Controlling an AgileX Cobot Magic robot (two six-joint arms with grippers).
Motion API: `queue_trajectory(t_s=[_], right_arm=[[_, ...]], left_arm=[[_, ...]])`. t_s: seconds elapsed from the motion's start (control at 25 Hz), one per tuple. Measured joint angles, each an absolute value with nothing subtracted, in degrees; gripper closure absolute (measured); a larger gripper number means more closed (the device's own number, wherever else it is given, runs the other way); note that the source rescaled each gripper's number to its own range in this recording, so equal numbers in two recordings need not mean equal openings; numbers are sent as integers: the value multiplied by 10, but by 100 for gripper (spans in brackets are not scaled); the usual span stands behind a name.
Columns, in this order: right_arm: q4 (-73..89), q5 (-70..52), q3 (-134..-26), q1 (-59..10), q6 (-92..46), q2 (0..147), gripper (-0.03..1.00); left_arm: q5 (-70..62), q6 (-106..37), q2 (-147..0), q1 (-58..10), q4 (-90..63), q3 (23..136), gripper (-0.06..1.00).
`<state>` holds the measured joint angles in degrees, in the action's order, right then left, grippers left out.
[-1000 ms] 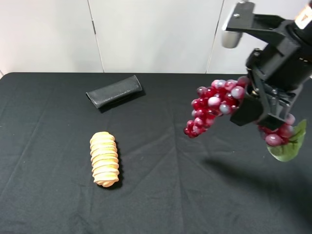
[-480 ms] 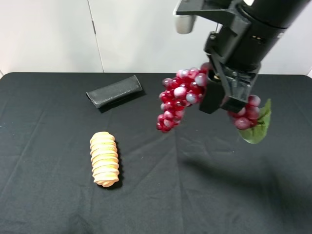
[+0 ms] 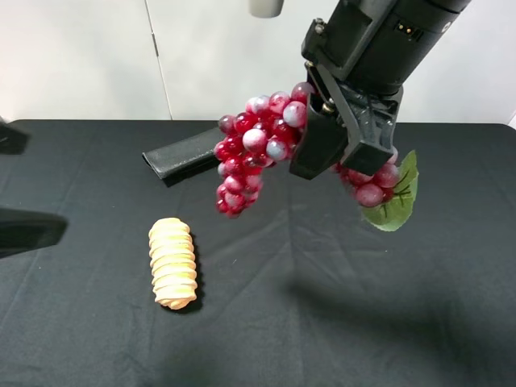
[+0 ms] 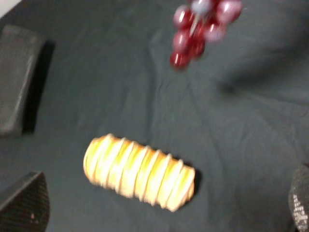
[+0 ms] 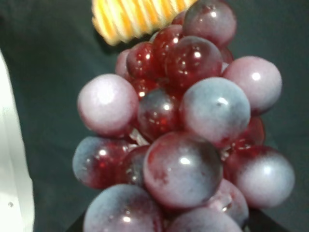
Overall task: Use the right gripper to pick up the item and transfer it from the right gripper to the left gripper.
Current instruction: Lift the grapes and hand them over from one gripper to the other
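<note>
- Exterior high: the grape bunch [image 3: 254, 153] has been carried leftward and hangs airborne, clamped midway by the right gripper [image 3: 343, 153].
- Left wrist: the left gripper [image 4: 161, 203] is spread wide and empty.
- Right wrist: the glossy grape bunch could be dropped if it is released early.

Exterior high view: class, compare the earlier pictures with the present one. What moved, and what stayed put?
The right hand, shut on the bunch of grapes throughout, carried it leftward above the table, from the right edge to the middle. A dark shape has entered at the left edge. The bread roll and black pouch have not moved.
</note>
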<state>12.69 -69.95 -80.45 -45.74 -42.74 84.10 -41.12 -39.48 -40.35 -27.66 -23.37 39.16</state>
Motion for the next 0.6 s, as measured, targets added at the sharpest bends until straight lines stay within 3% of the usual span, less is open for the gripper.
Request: queue_trajectory(t_s=[0.36,0.6], right_arm=[[170,-700,-805,-457,-479,841,97],[200,-700,-805,-457,-531,841,97]], left_arm=[[-331,-419,-511,-400,-230,405,-6],[-255,-421,-564,-439,-228,405,-6]])
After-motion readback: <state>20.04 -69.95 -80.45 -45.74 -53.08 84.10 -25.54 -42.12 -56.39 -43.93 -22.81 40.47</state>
